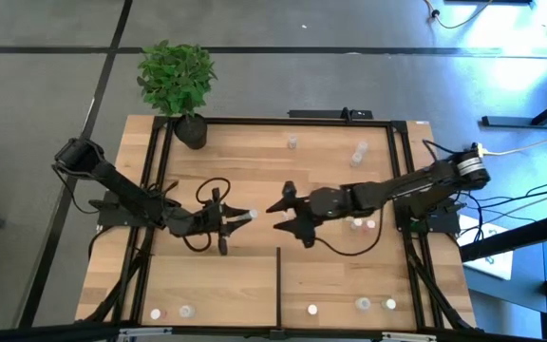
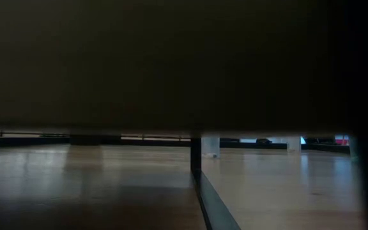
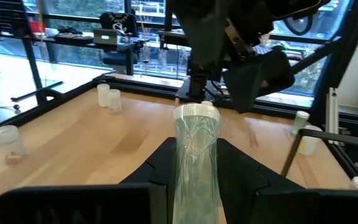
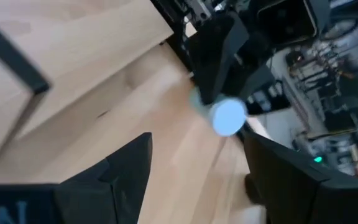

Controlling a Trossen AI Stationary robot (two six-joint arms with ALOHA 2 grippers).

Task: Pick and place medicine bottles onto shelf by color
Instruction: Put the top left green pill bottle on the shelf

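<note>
My left gripper (image 1: 228, 219) is shut on a clear medicine bottle (image 1: 241, 218) with a white cap over the middle of the light-wood shelf (image 1: 254, 161). In the left wrist view the bottle (image 3: 194, 155) sticks out forward between the fingers. My right gripper (image 1: 283, 214) is open and empty, just right of the bottle and facing its cap (image 4: 229, 116). Its fingers (image 4: 123, 168) stand apart from the bottle. Other small bottles stand on the shelf at the far right (image 1: 359, 152), by the right arm (image 1: 356, 224) and along the near edge (image 1: 363, 304). My left gripper pinches the bottle's clear body (image 3: 193, 186) between its two fingers, toward the end away from the cap. The fingers come level from the table's left and lie along the bottle. The cap end (image 3: 196, 111) points toward the table's right, at my right gripper.
A black pot with a green plant (image 1: 180, 85) stands at the shelf's far left corner. Black rails (image 1: 283, 121) edge the shelf, and a short black divider bar (image 1: 279, 275) rises at the near middle. It also shows in the low view (image 2: 195, 156).
</note>
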